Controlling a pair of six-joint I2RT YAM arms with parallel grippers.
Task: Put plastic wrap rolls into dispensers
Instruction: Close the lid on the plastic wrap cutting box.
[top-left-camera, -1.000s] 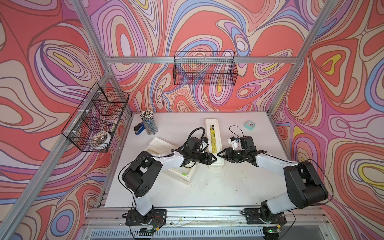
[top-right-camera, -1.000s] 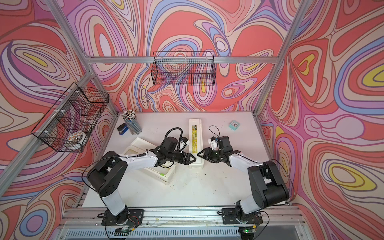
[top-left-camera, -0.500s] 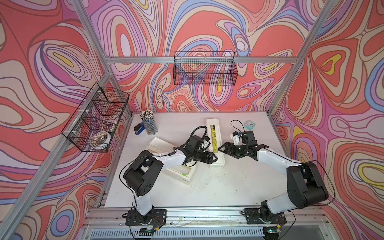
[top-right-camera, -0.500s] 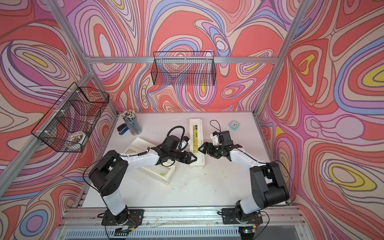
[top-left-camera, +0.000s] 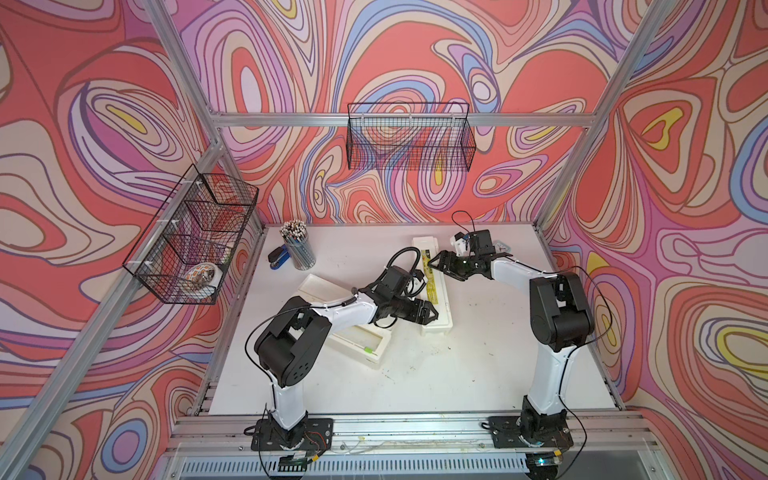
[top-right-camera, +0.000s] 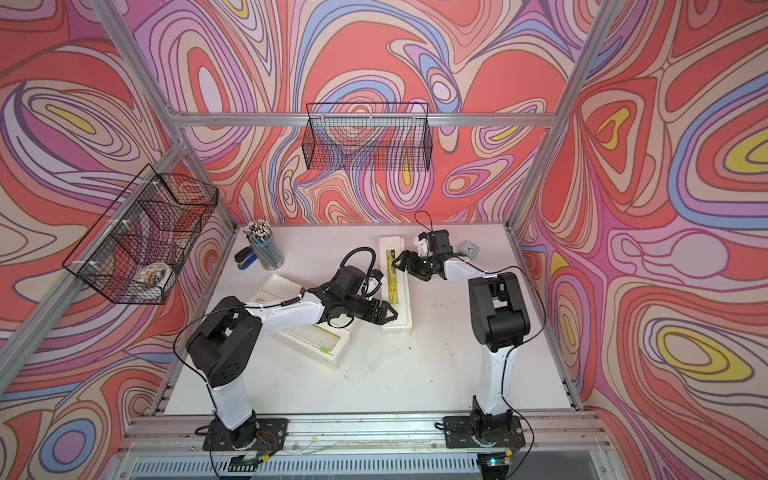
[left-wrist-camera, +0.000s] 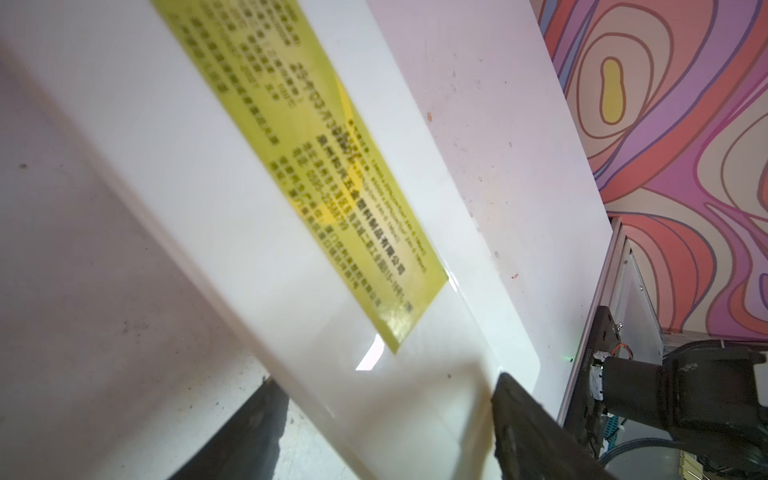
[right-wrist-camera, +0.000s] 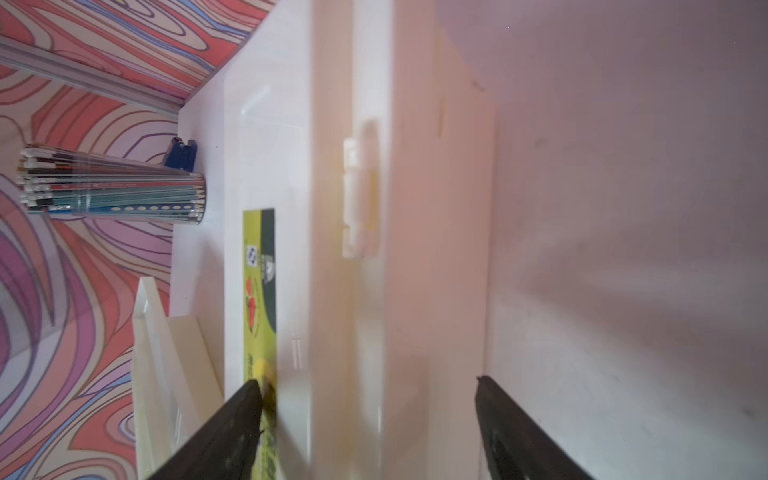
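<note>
A closed cream dispenser (top-left-camera: 444, 299) with a yellow label lies lengthwise mid-table, seen in both top views. My left gripper (top-left-camera: 433, 314) is at its near end. In the left wrist view the dispenser (left-wrist-camera: 232, 174) lies between and below the fingertips, and the left gripper (left-wrist-camera: 388, 380) is open, not shut on it. My right gripper (top-left-camera: 434, 262) stands open over the far half, one finger above the label and one beside the hinged side (right-wrist-camera: 415, 208). A second dispenser (top-left-camera: 361, 338) lies open at the left with its green tab showing. The plastic wrap rolls are out of view.
A cup of pencils (top-left-camera: 297, 245) and a blue stapler (top-left-camera: 279, 258) stand at the back left. A small teal clock (top-right-camera: 469, 248) sits behind the right wrist. Wire baskets hang on the back wall (top-left-camera: 409, 137) and left wall (top-left-camera: 195, 232).
My right gripper has gone from half open to wider open and moved back along the closed dispenser toward its far half. The left arm has barely moved.
</note>
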